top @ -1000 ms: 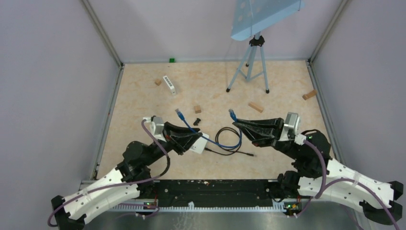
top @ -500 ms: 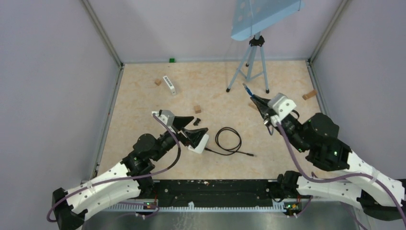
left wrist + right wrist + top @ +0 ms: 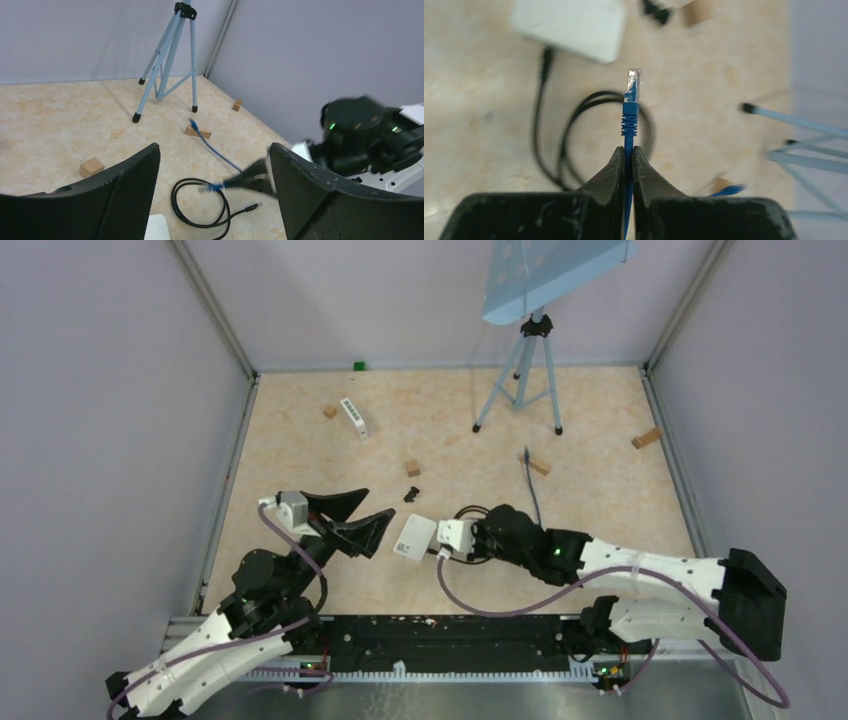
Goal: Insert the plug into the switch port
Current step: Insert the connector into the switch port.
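Note:
The white switch (image 3: 415,536) lies flat on the table, also in the right wrist view (image 3: 569,25) and as a corner in the left wrist view (image 3: 157,227). My right gripper (image 3: 628,150) is shut on the blue cable just behind its clear-tipped plug (image 3: 631,95). The plug (image 3: 210,187) hangs over a black cable coil, a short way right of the switch and not touching it. From above the right gripper (image 3: 468,532) is mostly hidden under its wrist. My left gripper (image 3: 378,502) is open and empty, left of the switch, its wide gap (image 3: 214,147) framing the plug.
A black cable (image 3: 200,210) coils on the table beside the switch. The blue cable's other end (image 3: 192,121) rests by a wooden block (image 3: 535,464). Other blocks (image 3: 412,468) and a small black part (image 3: 412,494) lie behind. A tripod (image 3: 520,380) and a white device (image 3: 354,417) stand farther back.
My left gripper let go of the switch, opened and drew back to the left. My right arm swung from the far right down toward the switch, carrying the plug.

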{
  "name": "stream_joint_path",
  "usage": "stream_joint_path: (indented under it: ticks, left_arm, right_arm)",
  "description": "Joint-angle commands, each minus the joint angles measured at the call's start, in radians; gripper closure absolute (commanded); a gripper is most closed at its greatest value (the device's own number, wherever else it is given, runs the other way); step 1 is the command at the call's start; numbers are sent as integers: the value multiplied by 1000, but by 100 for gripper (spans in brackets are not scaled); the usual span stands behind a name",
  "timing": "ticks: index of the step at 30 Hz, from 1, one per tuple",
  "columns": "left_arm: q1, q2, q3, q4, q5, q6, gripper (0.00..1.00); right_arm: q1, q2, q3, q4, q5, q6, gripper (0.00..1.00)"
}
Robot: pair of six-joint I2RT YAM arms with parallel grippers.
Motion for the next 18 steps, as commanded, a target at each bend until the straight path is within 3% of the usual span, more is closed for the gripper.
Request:
stream_joint_path:
  ticks: [1,4,10,18]
  left_arm:
    - [-3,-79,-14,-81,-22,7,16]
    - [-3,-88,-3,-116,-17,19,19]
    - [-3,-21,5,-132,74,50,27]
    - [-3,121,6,-98,188,79,30]
  right_arm:
    - [7,-23,-202,329,-343,246,100]
    - [7,-48,-298,494,-420,421,100]
    - [-63,-71,-404,666,-590,738,100]
    - [-225,-59,-487,796,-811,956,100]
